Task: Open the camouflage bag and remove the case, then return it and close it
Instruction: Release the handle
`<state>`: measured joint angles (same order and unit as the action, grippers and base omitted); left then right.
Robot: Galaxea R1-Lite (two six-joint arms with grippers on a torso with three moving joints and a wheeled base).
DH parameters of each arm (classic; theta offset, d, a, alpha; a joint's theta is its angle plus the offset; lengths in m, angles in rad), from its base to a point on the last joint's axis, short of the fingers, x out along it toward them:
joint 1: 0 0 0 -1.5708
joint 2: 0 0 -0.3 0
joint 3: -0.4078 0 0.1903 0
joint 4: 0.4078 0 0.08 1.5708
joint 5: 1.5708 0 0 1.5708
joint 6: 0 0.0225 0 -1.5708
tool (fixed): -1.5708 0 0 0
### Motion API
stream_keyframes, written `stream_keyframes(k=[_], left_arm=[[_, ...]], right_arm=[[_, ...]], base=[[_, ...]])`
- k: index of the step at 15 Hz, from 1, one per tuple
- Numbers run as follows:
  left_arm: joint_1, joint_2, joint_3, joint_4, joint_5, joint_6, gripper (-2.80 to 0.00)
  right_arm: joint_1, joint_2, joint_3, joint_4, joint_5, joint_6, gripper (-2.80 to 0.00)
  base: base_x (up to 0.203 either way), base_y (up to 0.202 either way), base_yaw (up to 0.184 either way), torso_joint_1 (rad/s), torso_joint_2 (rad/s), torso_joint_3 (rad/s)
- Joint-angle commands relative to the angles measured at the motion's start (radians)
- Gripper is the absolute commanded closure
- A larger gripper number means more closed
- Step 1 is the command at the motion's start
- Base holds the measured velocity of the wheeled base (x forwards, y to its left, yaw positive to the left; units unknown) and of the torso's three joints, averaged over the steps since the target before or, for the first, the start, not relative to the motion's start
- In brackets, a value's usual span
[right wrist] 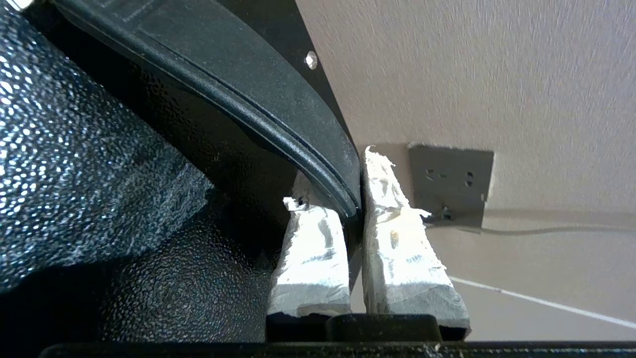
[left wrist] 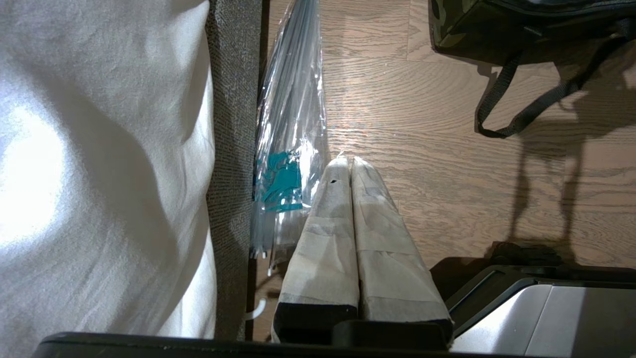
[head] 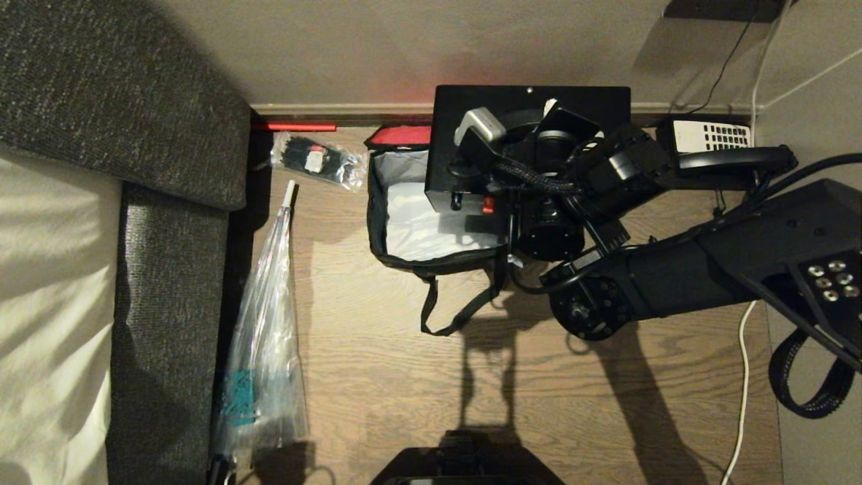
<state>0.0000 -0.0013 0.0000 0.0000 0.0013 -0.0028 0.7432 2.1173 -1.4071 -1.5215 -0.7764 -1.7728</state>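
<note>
Home room: sofa [head: 135,121], wooden floor [head: 539,377], wall socket [right wrist: 451,180].

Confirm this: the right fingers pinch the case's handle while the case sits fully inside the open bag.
Not quite. The right gripper does pinch the handle, but the head view shows the case lifted above the open bag, not seated inside it.

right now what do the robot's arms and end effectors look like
The right arm is matte black, built of chunky cylindrical joints with a braided black cable looped along it. Each end effector has two tapered fingers wrapped in worn whitish tape over black bases: left end effector, right end effector, whose tape is frayed at the tips.
</note>
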Motion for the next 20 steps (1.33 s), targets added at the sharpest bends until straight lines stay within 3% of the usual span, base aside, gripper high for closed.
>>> stream_keyframes(k=[1,10,20], left_arm=[[0.000,0.001,0.001,-0.001,0.000,0.000,0.00],[0.000,0.001,0.002,0.000,0.000,0.000,0.00],[0.000,0.001,0.002,0.000,0.000,0.000,0.00]], right_arm=[[-0.008,-0.029,0.012,-0.009,-0.004,-0.008,0.00],[-0.053,-0.120,0.121,-0.009,-0.004,-0.013,0.00],[-0.153,-0.146,0.131,-0.009,-0.003,-0.011,0.00]], base=[[0.000,0.000,0.000,0.000,0.00,0.000],[0.000,0.000,0.000,0.000,0.00,0.000],[0.000,0.000,0.000,0.000,0.00,0.000]])
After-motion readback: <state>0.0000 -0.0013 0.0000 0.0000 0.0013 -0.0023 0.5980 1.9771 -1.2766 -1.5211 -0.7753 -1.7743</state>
